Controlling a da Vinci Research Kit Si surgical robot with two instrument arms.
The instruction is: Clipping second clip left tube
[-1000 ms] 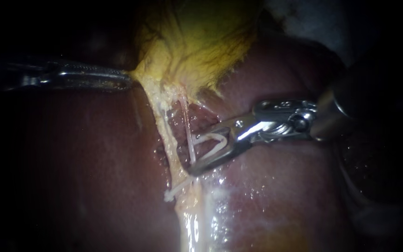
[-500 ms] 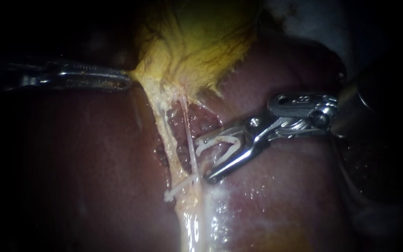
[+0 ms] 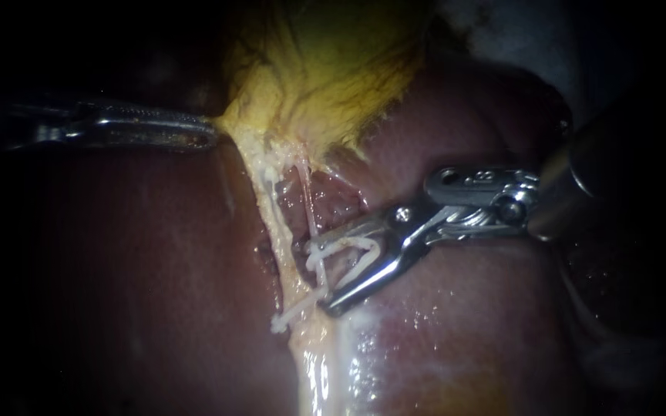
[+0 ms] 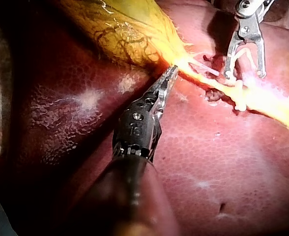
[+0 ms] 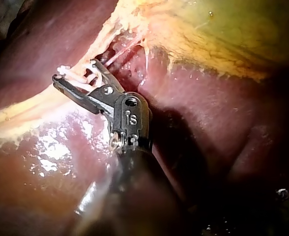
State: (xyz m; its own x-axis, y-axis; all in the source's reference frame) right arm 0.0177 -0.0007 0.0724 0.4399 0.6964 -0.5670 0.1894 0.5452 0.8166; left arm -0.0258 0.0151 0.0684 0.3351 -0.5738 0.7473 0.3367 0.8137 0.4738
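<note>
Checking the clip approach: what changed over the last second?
My right instrument backed away from the thin tube, then came forward again, so its open clip is back at the tube. My left instrument keeps its grip on the gallbladder; the lower clip has not moved.

Left instrument (image 3: 211,132) clamped, right instrument (image 3: 319,277) loaded

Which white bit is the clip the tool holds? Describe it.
Start at the yellow gallbladder and follow its pale strand down over the red liver. My right instrument meets it there; the white clip is the V held between its jaws, unlike the lower clip lying across the strand.
</note>
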